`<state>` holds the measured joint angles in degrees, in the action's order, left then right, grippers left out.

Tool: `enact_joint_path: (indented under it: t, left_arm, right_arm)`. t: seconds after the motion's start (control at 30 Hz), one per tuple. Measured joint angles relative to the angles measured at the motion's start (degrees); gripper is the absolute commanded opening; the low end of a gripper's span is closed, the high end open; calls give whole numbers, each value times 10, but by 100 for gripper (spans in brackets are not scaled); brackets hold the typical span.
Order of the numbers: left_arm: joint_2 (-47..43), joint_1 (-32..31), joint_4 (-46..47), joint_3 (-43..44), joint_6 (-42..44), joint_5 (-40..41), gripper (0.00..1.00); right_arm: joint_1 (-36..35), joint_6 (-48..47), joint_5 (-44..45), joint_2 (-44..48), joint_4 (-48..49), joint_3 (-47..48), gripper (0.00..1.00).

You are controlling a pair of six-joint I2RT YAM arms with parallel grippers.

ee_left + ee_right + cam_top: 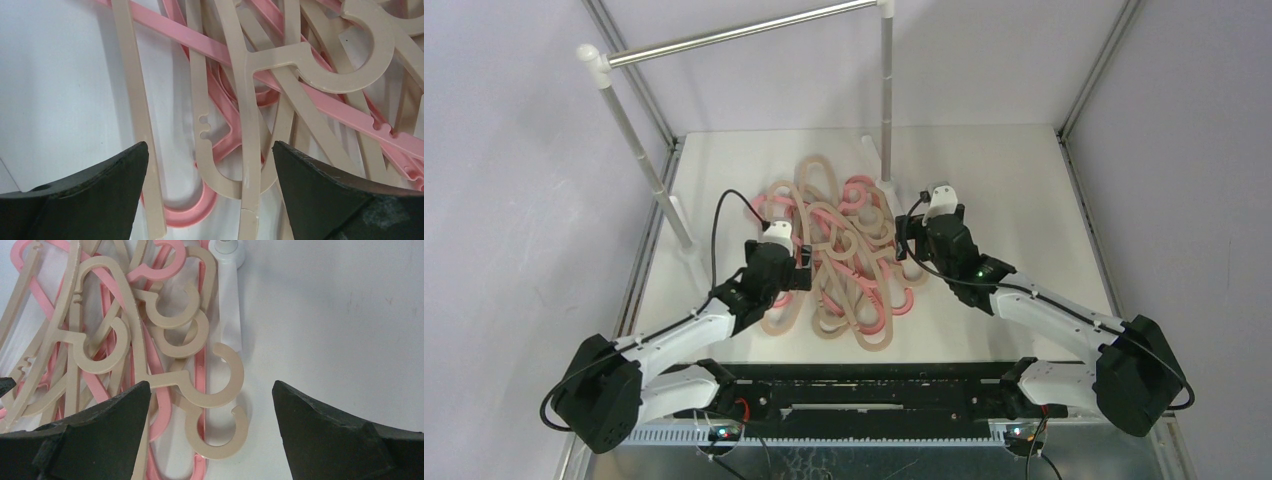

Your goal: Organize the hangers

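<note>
Nothing is sorted yet: the hangers (pixel 834 255) lie tangled in one heap mid-bench, none on the rail (pixel 744 35). My left gripper (pixel 210 150) and right gripper (pixel 210 387) hover wide open, holding nothing, at the heap's sides.

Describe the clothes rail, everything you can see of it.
The clothes rail is a silver metal bar spanning the back of the table, joined by white elbow fittings to two silvery uprights. Each upright ends in a white foot on the white tabletop. The right foot sits right beside the tangled hanger pile. No hanger hangs on the bar.
</note>
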<state>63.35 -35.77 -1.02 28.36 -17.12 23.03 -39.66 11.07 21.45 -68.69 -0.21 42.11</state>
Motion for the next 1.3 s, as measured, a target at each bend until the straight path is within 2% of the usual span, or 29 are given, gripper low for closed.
enact_joint_path:
  t: [0.27, 0.53, 0.67, 0.93, 1.3]
  left_arm:
    - [1, -18, -6, 0, -10, 9, 92]
    - [50, -28, -10, 0, -23, 18, 74]
    - [71, -35, -16, 0, -28, 19, 71]
    - [82, -62, -24, 7, -35, 24, 57]
    - [150, -73, -12, 53, -40, 31, 50]
  right_arm:
    - [13, 8, -10, 0, 1, -3, 99]
    - [16, 13, -13, 2, 3, -12, 99]
    - [24, 15, -15, 5, 5, -21, 99]
    - [38, 20, -23, 5, 6, -32, 99]
    - [52, 25, -28, 31, 6, -45, 99]
